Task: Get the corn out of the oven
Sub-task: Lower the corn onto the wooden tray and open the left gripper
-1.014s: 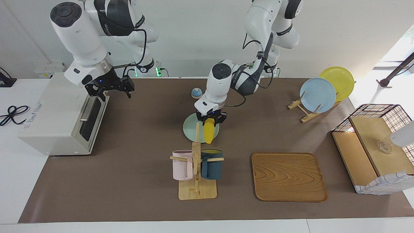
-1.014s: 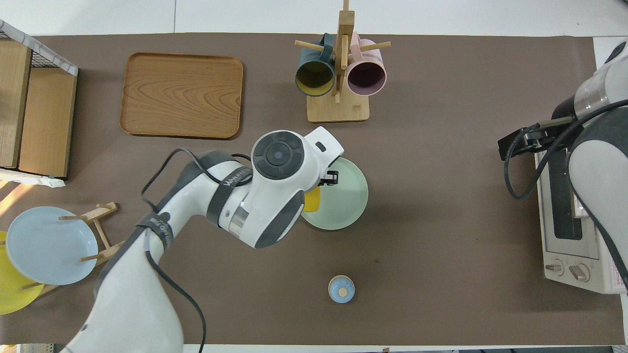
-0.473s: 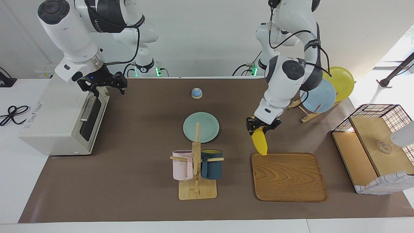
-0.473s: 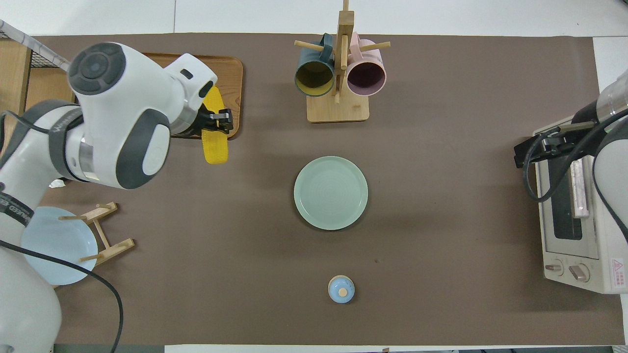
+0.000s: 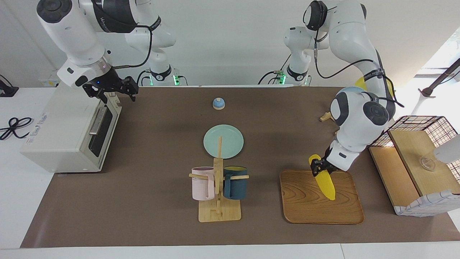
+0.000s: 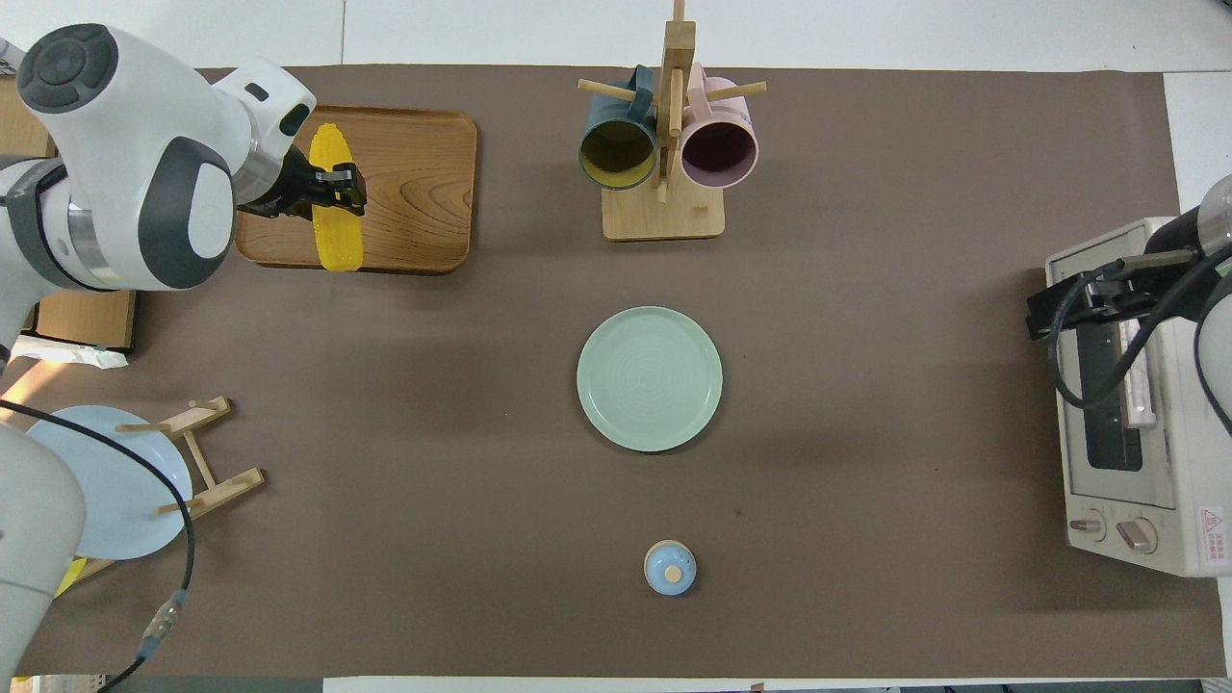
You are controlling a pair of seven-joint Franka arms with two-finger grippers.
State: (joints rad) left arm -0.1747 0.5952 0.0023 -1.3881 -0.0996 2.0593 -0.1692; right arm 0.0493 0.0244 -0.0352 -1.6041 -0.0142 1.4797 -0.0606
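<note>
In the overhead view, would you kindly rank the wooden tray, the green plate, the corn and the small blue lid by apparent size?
1. wooden tray
2. green plate
3. corn, held by the left gripper above the tray, so it may look slightly enlarged
4. small blue lid

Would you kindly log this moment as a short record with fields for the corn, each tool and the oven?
corn: held tilted over the wooden tray, tip low
left tool: shut on the corn, over the tray
right tool: above the oven's top edge, holding nothing
oven: door shut, at the right arm's end
</note>
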